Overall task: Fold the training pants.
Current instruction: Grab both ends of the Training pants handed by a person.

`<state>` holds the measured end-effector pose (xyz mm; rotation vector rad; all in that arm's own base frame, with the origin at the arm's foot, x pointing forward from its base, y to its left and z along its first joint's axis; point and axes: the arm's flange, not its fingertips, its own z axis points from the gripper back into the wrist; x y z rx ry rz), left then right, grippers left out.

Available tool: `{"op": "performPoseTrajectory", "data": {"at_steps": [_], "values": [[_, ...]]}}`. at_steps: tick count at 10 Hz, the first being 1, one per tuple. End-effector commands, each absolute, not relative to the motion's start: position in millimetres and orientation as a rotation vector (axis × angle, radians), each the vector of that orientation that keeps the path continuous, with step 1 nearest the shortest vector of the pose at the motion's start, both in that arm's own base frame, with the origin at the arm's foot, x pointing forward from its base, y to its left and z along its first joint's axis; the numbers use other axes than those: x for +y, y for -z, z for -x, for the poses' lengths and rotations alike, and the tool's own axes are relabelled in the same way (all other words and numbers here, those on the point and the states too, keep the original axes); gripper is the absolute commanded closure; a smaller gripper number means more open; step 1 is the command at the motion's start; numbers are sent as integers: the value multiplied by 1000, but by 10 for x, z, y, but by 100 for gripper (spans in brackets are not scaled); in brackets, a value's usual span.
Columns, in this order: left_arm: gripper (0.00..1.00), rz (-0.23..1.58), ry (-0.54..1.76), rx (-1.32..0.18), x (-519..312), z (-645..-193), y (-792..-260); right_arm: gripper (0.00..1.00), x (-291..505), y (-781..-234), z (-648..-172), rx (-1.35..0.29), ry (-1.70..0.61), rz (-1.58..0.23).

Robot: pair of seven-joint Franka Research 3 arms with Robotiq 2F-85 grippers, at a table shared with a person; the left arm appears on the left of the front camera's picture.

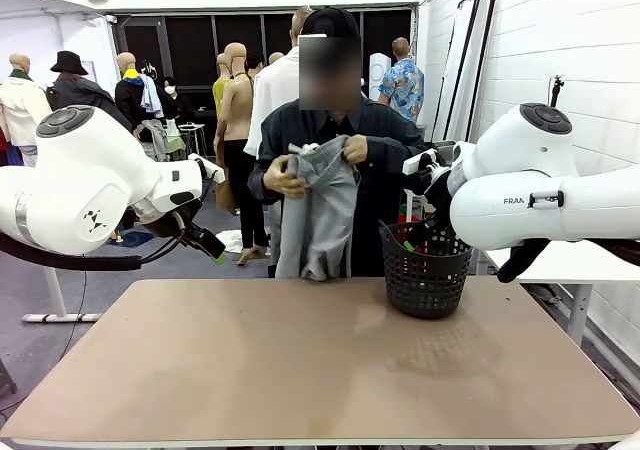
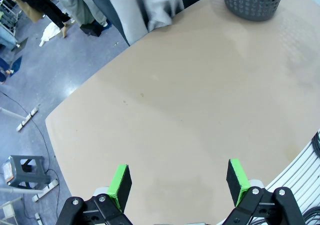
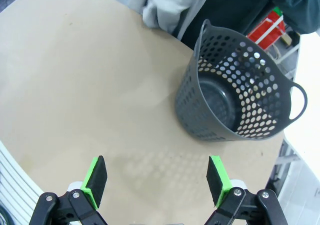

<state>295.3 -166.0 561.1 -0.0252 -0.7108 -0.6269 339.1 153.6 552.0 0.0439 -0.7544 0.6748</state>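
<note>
One pair of training pants [image 1: 318,215] is hanging in the upper middle of the front frame, over the far edge of the tabletop [image 1: 300,370]. The person is gripping its bunched top with two hands: the lower hand [image 1: 283,181] is clutching the cloth toward picture left, and the upper hand [image 1: 355,150] is pinching it toward picture right. The grey cloth is draping straight down in front of the person's dark jacket. One black mesh basket [image 1: 427,280] is standing upright on the tabletop right of centre, near the pants. At the bottom of the left wrist frame, the left gripper [image 2: 177,177] is hovering over bare tabletop, its two green-padded fingers standing wide apart and holding nothing. The right gripper [image 3: 157,177] is hovering near the basket, its two fingers likewise spread apart and empty
</note>
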Motion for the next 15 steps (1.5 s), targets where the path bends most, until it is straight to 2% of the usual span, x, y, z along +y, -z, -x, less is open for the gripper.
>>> {"op": "performPoseTrajectory", "data": {"at_steps": [1, 15], "values": [[0, 24, 636, -707, -1660, -2952, -5598, 0, 1534, -5520, -3392, -755, -675, -44], [0, 24, 636, -707, -1660, -2952, -5598, 0, 1534, -5520, -3392, -755, -675, -44]]}}
